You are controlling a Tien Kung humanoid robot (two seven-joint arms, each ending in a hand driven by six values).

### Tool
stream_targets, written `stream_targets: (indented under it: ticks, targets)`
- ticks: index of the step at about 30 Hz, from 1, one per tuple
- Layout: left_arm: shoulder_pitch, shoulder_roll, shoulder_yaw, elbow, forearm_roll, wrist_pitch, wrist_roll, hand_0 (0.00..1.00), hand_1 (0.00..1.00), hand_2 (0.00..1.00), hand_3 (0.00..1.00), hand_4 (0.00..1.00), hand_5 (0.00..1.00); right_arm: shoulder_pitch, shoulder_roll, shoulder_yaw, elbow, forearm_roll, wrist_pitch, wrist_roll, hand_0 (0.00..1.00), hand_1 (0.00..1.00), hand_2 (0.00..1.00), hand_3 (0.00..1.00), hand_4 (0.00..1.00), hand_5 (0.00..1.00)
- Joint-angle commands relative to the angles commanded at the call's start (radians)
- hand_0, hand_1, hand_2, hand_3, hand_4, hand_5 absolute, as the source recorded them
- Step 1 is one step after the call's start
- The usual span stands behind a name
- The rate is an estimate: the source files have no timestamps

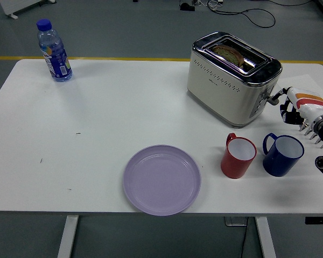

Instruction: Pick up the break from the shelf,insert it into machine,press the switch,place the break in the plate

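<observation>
Pressing the lever [273,97] with curled fingers [286,105], your right hand [297,105] is risking a slip; bread [229,54] is sitting low in the toaster [220,80], and cups [282,154] are standing close below.

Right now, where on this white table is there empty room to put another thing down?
The widest bare stretch lies between the clear plastic water bottle, the cream toaster and the lilac round plate. It is crowded right, around the red mug, blue mug and right hand.
</observation>
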Motion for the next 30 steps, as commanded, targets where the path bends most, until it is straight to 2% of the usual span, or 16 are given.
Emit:
stream_targets:
  ticks: [7, 17, 26, 30]
  targets:
    - [0.005, 0.0, -0.009, 0.0, 0.016, -0.002, 0.003, 0.614, 0.472, 0.44, 0.567, 0.308, 0.926, -0.003, 0.008, -0.007, -0.023, 0.007, -0.001, 0.002, 0.225, 0.255, 0.382, 0.652, 0.369, 0.004]
    - [0.006, 0.0, -0.012, 0.0, 0.02, -0.002, 0.002, 0.614, 0.471, 0.442, 0.566, 0.308, 0.926, -0.005, 0.007, 0.0, -0.018, 0.007, -0.001, 0.002, 0.225, 0.254, 0.379, 0.652, 0.369, 0.002]
    - [0.002, 0.0, -0.002, 0.0, 0.005, -0.001, 0.001, 0.614, 0.471, 0.442, 0.566, 0.307, 0.926, -0.015, -0.01, 0.047, -0.01, -0.003, 0.004, -0.004, 0.225, 0.252, 0.378, 0.638, 0.365, 0.002]
    - [0.0, 0.0, 0.0, 0.0, 0.002, -0.001, 0.001, 0.614, 0.471, 0.442, 0.566, 0.306, 0.924, -0.022, -0.031, 0.096, -0.009, -0.03, 0.014, -0.021, 0.219, 0.252, 0.378, 0.625, 0.361, 0.002]
